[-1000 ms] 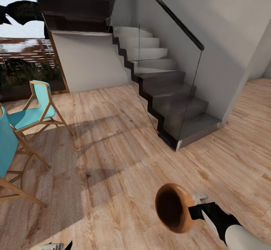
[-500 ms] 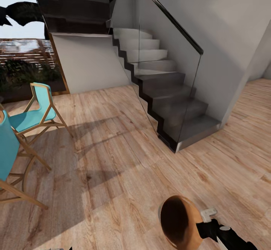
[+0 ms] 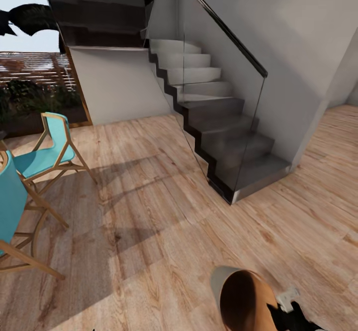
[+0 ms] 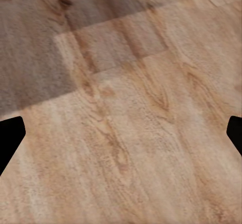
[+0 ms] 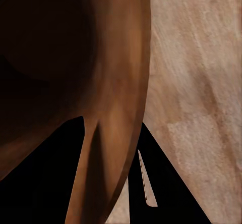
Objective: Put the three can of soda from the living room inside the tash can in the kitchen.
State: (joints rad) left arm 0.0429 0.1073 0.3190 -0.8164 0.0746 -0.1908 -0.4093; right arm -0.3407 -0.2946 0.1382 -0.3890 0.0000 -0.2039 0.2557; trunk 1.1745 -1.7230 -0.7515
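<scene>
Currently: right gripper [image 5: 113, 178] clenched on the rim of the tash can [image 3: 246, 298], fingers either side of its wall, held tilted above the wood floor [image 3: 164, 231]. Left gripper [image 4: 121, 133] spread wide, holding nothing. Nearby: staircase [image 3: 219, 127], turquoise chairs [image 3: 42, 154].

The right tool [image 5: 113, 176] has 2 flat black fingers [image 5: 161, 188], one carrying a pale strip.

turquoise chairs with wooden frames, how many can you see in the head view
2: one turquoise chair with wooden frame near the window at the left, another turquoise chair cut by the left edge. More may be hidden.
</scene>
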